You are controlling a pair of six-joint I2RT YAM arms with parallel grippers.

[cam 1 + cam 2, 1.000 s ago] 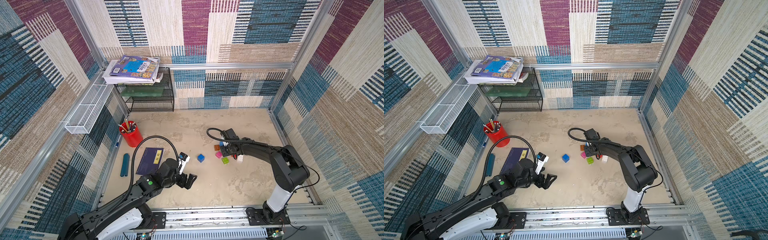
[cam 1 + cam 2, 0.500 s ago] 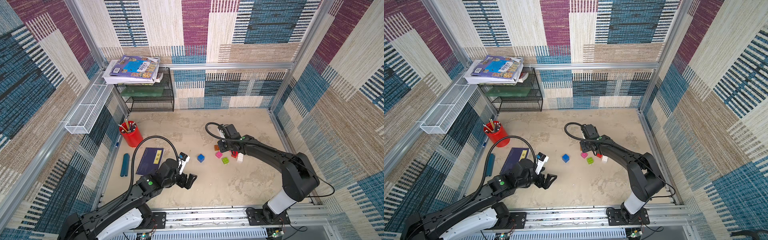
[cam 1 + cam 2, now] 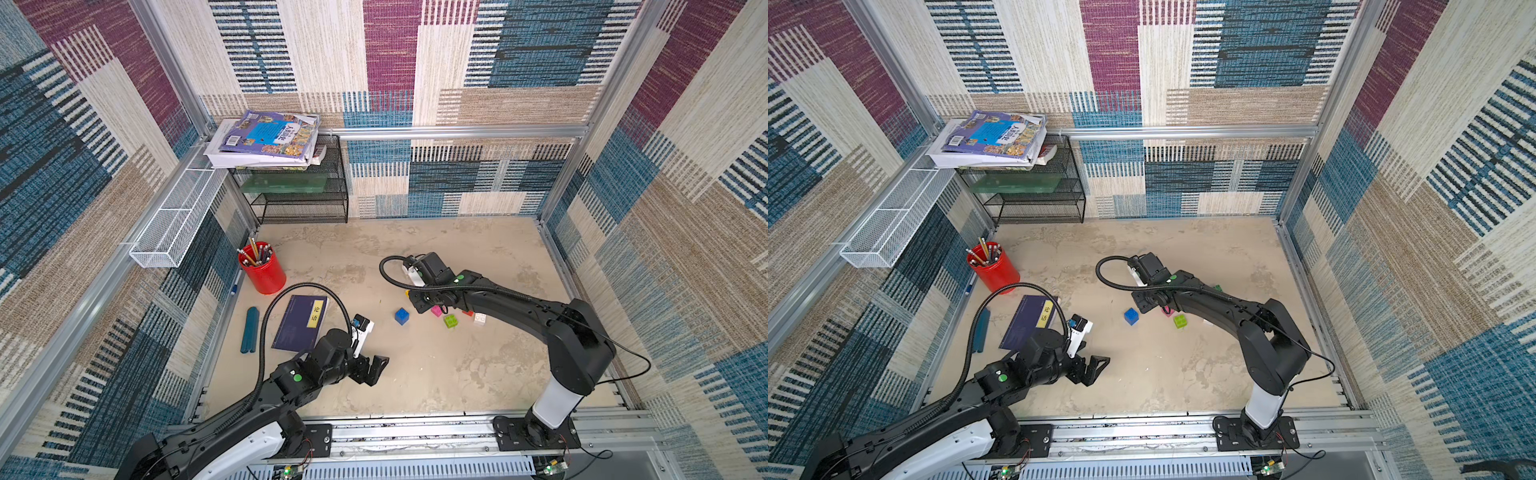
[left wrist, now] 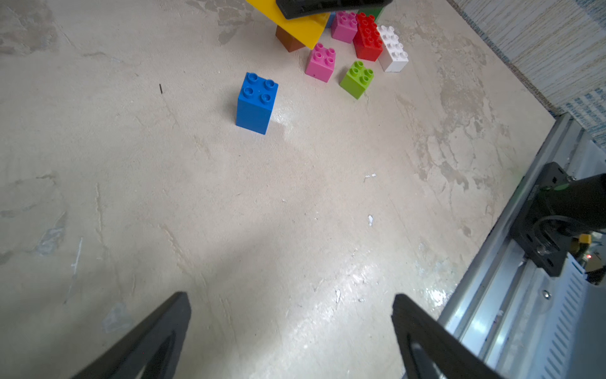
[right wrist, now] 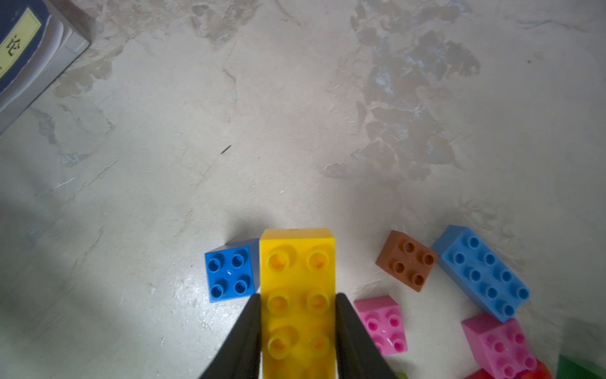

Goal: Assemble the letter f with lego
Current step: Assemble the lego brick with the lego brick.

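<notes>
The lego (image 3: 451, 321) lies in a little bunch near the middle of the desk (image 3: 436, 374), a bit closer to the right edge. The right end effector (image 5: 297, 297) is clenched on a long yellow brick (image 5: 296, 259), with one finger on each long side, and holds it up above the desk. A square blue brick (image 4: 256, 101) stands alone on the desk just beside the yellow one, lower down. It is a little apart from the bunch, on the side toward the left edge. In the bunch are two pink bricks (image 4: 320, 62), a light green brick (image 4: 356, 78), a long red brick (image 4: 368, 37) and a long white brick (image 4: 392, 49). The red and white ones sit right beside each other. A brown square brick (image 5: 406, 261) sits just beside a long light blue brick (image 5: 482, 272). The left end effector (image 4: 290, 295) is released. Its fingers are spread wide with nothing between them, and it hangs over bare desk near the front edge. A red cup of pencils (image 3: 262, 274) and a dark blue book (image 3: 301, 324) sit by the left edge
</notes>
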